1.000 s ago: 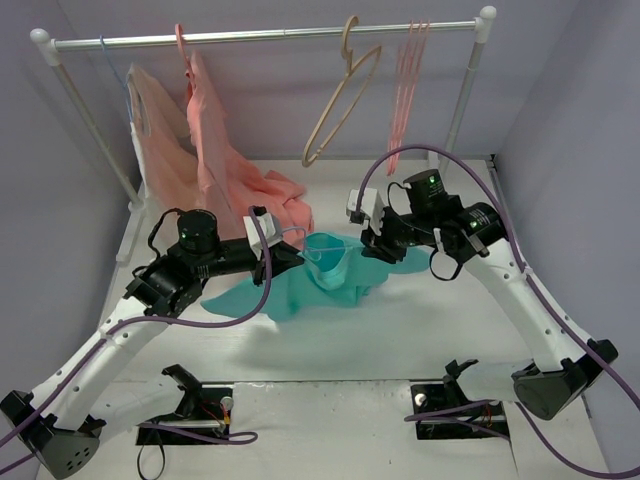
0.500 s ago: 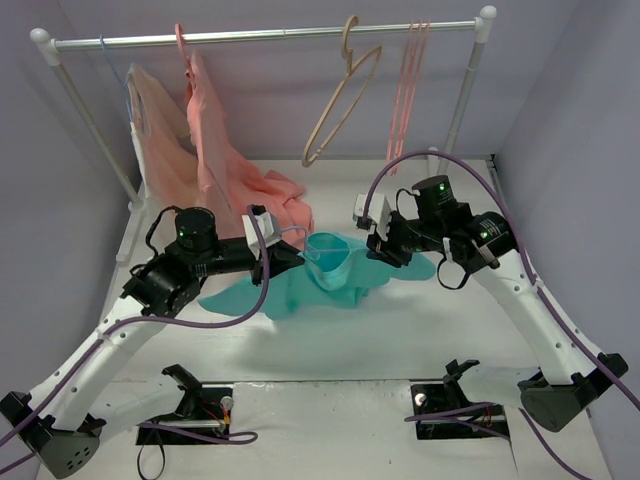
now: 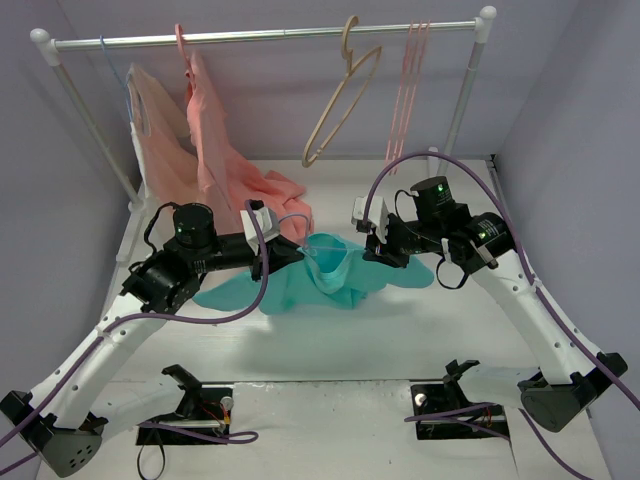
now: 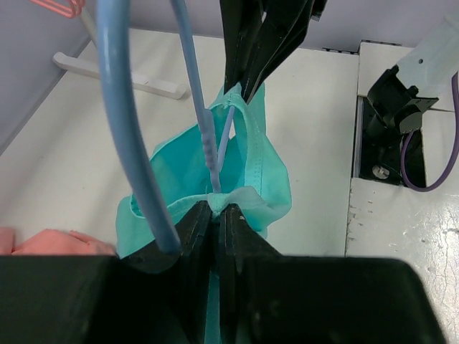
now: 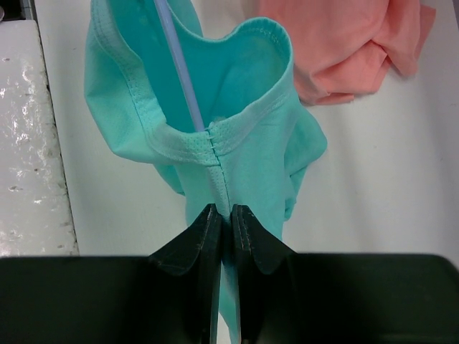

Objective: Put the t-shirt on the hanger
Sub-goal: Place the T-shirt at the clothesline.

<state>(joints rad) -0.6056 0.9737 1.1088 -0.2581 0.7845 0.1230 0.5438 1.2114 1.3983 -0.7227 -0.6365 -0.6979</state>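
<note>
T-shirt [image 3: 335, 278] hangs over mid-bench, betw. the two hands: collar bunched up and lifted, rest of the teal fabric hanging from the hands, above the bench [image 3: 400, 330]. L hand [image 3: 292, 250] is at the collar's L side, R hand [image 3: 374, 246] at its R side, the two facing each other w/ the collar opening strung betw. them.

L hand [image 4: 215, 213]: fingers clenched tight, no gap. Thin wire of the hanger [image 4: 195, 86] runs straight down into the pinch; a thicker blurred blue curve of it passes by the L finger. T-shirt [image 4: 269, 183] collar is bunched right at the tips, touching them. Can't tell if fabric is also in the pinch. In the same view the R hand's dark fingers come in from the top and nip the far collar edge.

R hand [image 5: 223, 215]: clenched on the t-shirt [image 5: 251, 165] at the collar seam, fabric hanging from the tips. Hanger [image 5: 179, 68] wire passes thru the collar opening, down to the seam.

Behind: salmon-pink garment [image 3: 225, 165] drapes from the rail [image 3: 270, 36] onto the bench, near the t-shirt, not touching the hands.
</note>
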